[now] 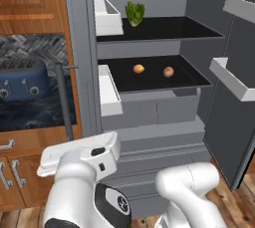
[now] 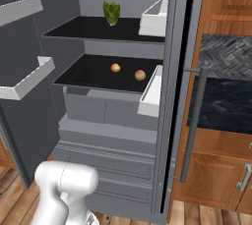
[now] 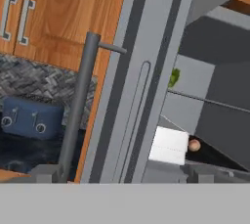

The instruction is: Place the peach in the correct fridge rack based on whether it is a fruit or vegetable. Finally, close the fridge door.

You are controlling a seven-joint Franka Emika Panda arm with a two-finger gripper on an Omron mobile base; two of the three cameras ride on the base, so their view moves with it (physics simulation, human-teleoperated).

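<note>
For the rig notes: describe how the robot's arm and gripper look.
The arm is glossy white, built of rounded tubular segments with dark joints, one bearing a small round white marking. The hand is a flat white block. The gripper ends in two small dark grey fingertips. No cables show.

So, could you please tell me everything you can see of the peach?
The peach is a small round pinkish-salmon fruit with a faint orange blush, whole and smooth. It sits on the lower glossy black fridge rack, apart from the yellower round fruit beside it. Only the rack touches it.
</note>
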